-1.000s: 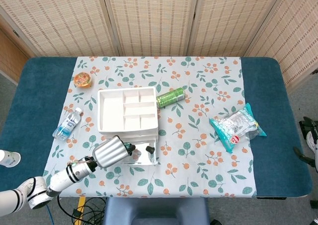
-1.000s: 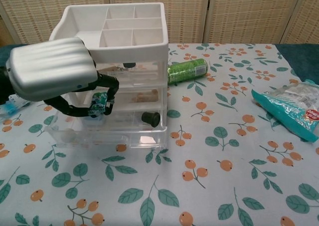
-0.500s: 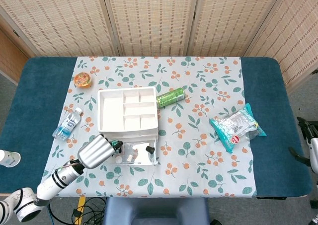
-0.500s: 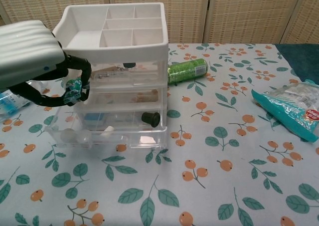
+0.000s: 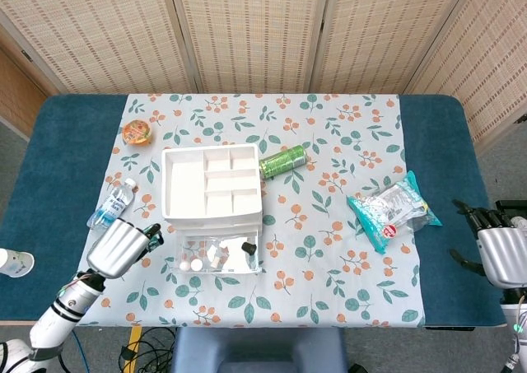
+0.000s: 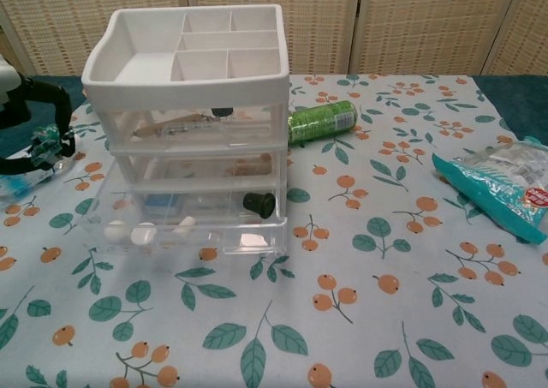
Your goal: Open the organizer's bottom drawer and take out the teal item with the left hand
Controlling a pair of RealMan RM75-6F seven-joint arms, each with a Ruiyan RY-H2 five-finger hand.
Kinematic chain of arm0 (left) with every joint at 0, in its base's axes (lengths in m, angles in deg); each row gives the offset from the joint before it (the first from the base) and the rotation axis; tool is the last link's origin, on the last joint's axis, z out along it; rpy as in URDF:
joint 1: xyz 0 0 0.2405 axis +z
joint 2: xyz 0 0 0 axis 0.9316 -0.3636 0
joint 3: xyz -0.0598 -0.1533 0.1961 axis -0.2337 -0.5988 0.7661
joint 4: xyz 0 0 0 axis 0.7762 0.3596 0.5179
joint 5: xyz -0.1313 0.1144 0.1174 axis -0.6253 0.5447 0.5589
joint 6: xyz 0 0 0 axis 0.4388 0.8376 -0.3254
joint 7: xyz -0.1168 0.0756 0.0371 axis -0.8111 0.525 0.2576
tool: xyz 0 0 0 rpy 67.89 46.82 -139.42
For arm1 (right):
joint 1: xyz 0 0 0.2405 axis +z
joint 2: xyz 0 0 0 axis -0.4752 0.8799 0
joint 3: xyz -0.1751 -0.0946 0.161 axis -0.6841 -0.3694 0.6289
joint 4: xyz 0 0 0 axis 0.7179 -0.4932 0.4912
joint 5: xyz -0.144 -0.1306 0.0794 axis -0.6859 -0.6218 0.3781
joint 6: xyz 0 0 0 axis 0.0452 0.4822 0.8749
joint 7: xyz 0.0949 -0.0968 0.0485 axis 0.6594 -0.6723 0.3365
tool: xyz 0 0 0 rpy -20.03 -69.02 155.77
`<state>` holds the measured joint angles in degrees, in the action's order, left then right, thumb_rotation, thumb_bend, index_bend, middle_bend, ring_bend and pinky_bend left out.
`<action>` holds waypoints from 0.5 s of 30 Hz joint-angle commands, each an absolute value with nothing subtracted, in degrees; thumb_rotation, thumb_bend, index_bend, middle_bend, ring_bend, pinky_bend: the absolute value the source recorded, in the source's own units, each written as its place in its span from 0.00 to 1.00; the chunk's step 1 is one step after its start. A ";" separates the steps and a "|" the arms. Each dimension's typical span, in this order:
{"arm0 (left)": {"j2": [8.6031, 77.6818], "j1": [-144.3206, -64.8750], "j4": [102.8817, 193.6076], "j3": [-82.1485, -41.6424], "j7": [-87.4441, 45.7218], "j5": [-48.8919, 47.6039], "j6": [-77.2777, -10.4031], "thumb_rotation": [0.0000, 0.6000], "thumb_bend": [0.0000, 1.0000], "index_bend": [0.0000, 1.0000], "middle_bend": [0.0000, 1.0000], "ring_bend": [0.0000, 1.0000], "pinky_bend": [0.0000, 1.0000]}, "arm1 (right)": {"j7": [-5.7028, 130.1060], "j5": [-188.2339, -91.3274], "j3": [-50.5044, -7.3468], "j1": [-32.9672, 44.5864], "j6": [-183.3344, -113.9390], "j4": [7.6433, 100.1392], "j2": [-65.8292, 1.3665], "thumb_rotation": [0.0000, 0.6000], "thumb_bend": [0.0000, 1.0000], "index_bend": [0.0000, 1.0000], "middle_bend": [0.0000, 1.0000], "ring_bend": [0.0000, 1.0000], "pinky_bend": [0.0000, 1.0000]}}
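Observation:
The white organizer (image 5: pixel 212 183) (image 6: pixel 193 71) stands left of the table's middle. Its clear bottom drawer (image 5: pixel 221 254) (image 6: pixel 184 225), with a black knob (image 6: pixel 259 204), is pulled out toward me and holds small white and blue bits. My left hand (image 5: pixel 122 246) (image 6: pixel 26 118) is off to the left of the drawer, apart from it, and pinches a small teal item (image 6: pixel 44 146) in its dark fingertips. My right hand (image 5: pixel 496 253) hangs at the table's right edge with its fingers spread, holding nothing.
A green can (image 5: pixel 283 161) (image 6: pixel 321 120) lies right of the organizer. A teal snack bag (image 5: pixel 393 209) (image 6: pixel 501 187) lies at the right. A water bottle (image 5: pixel 113 203) and an orange-lidded cup (image 5: pixel 137 132) sit left of the organizer.
My left hand has drawn back from the open drawer to the left, carrying the teal item out with it. My right hand has come further into view at the right edge.

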<state>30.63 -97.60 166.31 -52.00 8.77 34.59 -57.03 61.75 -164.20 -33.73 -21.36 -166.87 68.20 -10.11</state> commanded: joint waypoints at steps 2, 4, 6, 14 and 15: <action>30.12 -95.41 166.82 -51.39 8.86 32.59 -57.32 1.00 0.24 0.52 0.95 0.98 1.00 | 62.34 -165.29 -34.69 -20.58 -165.40 68.85 -9.21 1.00 0.21 0.12 0.28 0.26 0.25; 30.27 -94.39 166.83 -51.16 8.46 31.60 -57.28 1.00 0.24 0.52 0.95 0.98 1.00 | 62.26 -165.78 -34.96 -20.34 -165.14 69.21 -8.67 1.00 0.21 0.12 0.27 0.25 0.25; 30.77 -93.45 166.57 -50.86 7.66 30.70 -57.11 1.00 0.24 0.52 0.95 0.98 1.00 | 62.05 -166.05 -35.05 -20.22 -165.23 69.41 -8.43 1.00 0.21 0.12 0.27 0.25 0.25; 33.38 -90.93 163.53 -50.40 6.27 27.60 -55.67 1.00 0.24 0.51 0.95 0.98 1.00 | 61.95 -166.55 -35.48 -20.18 -165.63 69.85 -7.91 1.00 0.21 0.12 0.27 0.25 0.25; 33.76 -90.79 163.07 -50.38 6.08 27.26 -55.31 1.00 0.24 0.51 0.95 0.98 1.00 | 61.89 -166.64 -35.55 -20.12 -165.57 69.86 -7.91 1.00 0.21 0.12 0.27 0.25 0.25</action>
<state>33.50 -90.99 163.34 -50.44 6.30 27.53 -55.56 61.90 -166.63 -35.55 -20.13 -165.57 69.85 -7.92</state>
